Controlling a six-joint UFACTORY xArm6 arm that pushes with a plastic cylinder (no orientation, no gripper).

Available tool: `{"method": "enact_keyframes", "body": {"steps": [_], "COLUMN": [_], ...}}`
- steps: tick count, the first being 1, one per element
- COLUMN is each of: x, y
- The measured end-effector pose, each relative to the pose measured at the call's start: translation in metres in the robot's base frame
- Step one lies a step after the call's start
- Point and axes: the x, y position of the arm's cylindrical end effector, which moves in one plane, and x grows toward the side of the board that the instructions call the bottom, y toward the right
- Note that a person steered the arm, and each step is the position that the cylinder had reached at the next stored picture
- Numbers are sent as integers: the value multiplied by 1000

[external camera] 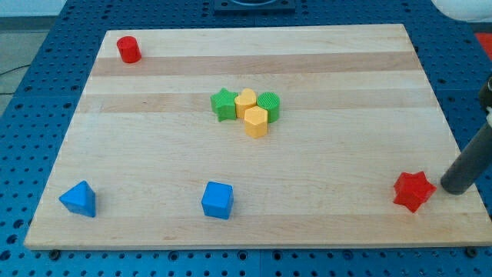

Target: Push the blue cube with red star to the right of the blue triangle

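**Tip parked by red star, bottom right**

Pale wooden tabletop (323, 215) on blue perforated base (461, 77). Tip (455, 186) just right of red star (413, 191), contact unclear. No end effector jaws, just a rod; nothing clamped. Blue cube (217, 200) bottom centre, well left of star. Blue triangle (79, 198) bottom left, well apart from cube. Centre cluster: green star (224, 103), yellow heart (245, 101), green cylinder (269, 104), yellow hexagonal block (256, 121), all touching. Red cylinder (128, 49) top left.
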Motion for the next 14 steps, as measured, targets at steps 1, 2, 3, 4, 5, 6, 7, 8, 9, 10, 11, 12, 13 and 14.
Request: {"method": "enact_keyframes", "body": {"steps": [1,2,3,4,5,6,7,8,9,10,11,12,13,14], "x": [0,7,11,24,24,24,24,24,24,24,24,24,24,24], "y": [-50,-64,-26,-42,-64,-85,-105,-126,-151,-173,-177,-167,-162,-171]}}
